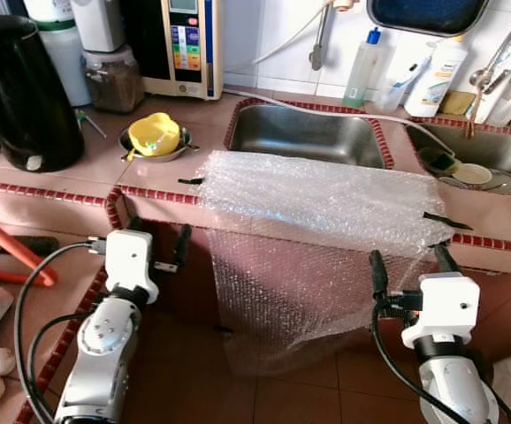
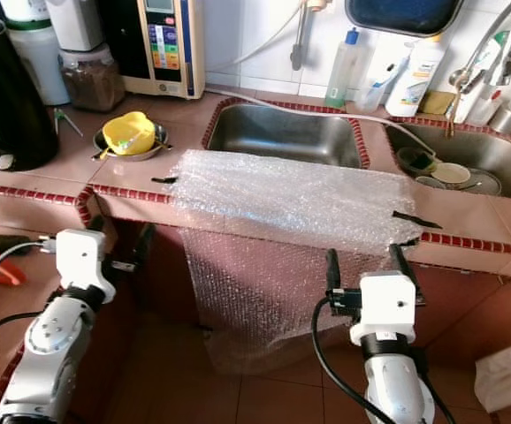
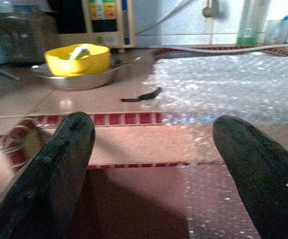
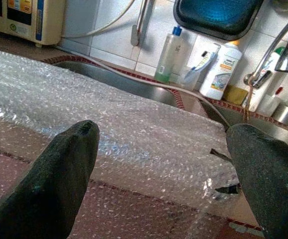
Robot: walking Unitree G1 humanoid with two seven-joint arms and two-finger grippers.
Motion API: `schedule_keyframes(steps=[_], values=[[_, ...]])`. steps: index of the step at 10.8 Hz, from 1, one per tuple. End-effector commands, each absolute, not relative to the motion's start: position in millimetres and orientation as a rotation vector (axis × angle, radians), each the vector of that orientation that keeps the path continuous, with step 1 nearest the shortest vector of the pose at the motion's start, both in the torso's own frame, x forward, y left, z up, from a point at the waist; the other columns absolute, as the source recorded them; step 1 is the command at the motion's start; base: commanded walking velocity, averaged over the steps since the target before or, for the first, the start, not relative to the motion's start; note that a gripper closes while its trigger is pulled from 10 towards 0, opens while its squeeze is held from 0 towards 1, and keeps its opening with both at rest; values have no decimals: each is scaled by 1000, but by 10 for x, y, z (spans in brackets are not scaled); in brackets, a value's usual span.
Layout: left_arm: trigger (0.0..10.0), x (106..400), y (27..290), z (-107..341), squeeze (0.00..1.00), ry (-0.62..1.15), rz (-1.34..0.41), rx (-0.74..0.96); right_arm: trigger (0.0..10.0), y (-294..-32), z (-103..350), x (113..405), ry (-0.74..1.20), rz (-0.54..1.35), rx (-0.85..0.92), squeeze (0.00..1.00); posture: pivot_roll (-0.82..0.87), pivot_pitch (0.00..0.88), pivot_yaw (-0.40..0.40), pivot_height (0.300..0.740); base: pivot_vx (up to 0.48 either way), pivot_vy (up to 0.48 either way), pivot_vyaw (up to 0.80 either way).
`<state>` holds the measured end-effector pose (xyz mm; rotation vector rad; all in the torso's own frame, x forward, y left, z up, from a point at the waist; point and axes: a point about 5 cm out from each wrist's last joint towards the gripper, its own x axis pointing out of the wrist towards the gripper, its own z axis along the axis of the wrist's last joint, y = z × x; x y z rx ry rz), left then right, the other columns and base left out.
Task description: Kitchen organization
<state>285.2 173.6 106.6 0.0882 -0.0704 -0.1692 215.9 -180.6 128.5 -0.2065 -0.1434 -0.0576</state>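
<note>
Both arms raised below the edge of the pink-tiled counter with its red trim. Left gripper fingers spread wide, holding nothing; right gripper likewise wide and empty. Clear bubble-wrap sheet lies on the counter just ahead of and between the grippers, taped at its corners, its front part hanging down the cabinet face. Yellow plastic bowl in a metal dish sits beyond the left gripper. Risk: fingers snagging the hanging sheet could tear the tape loose and drag it off.
</note>
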Motion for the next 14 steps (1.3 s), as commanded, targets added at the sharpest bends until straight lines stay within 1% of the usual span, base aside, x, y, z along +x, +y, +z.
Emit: schedule_keyframes(steps=[1, 3, 8, 9, 10, 12, 14], values=[[10000, 2874, 1663, 1083, 0, -85, -201, 84, 10000, -1850, 1325, 2147, -157, -63, -225, 0, 1, 0, -33, 740, 274, 0, 0], [10000, 2873, 1652, 1074, 0, -88, -207, 78, 10000, -1861, 1312, 2149, -150, -54, -234, 0, 5, 0, -39, 740, 0, 0, 0], [10000, 2863, 1651, 1035, 0, -75, -217, 73, 10000, -1806, 1259, 2198, -136, -21, -234, 0, 25, 0, -37, 740, 244, 0, 0], [10000, 2888, 1633, 1056, 0, -79, -233, 80, 10000, -1782, 1273, 2231, -146, -15, -233, 0, 33, 0, -28, 740, 0, 0, 0], [10000, 2876, 1612, 1085, 0, -91, -245, 87, 10000, -1806, 1266, 2215, -146, -23, -230, 0, 39, 0, -37, 740, 0, 0, 0], [10000, 2782, 1598, 1011, 0, -70, -241, 76, 10000, -1797, 1226, 2165, -130, -9, -235, 0, 33, 0, -42, 740, 0, 0, 0], [10000, 2772, 1567, 999, 0, -67, -259, 72, 10000, -1810, 1234, 2166, -131, -9, -239, 0, 22, 0, -46, 740, 0, 0, 0]])
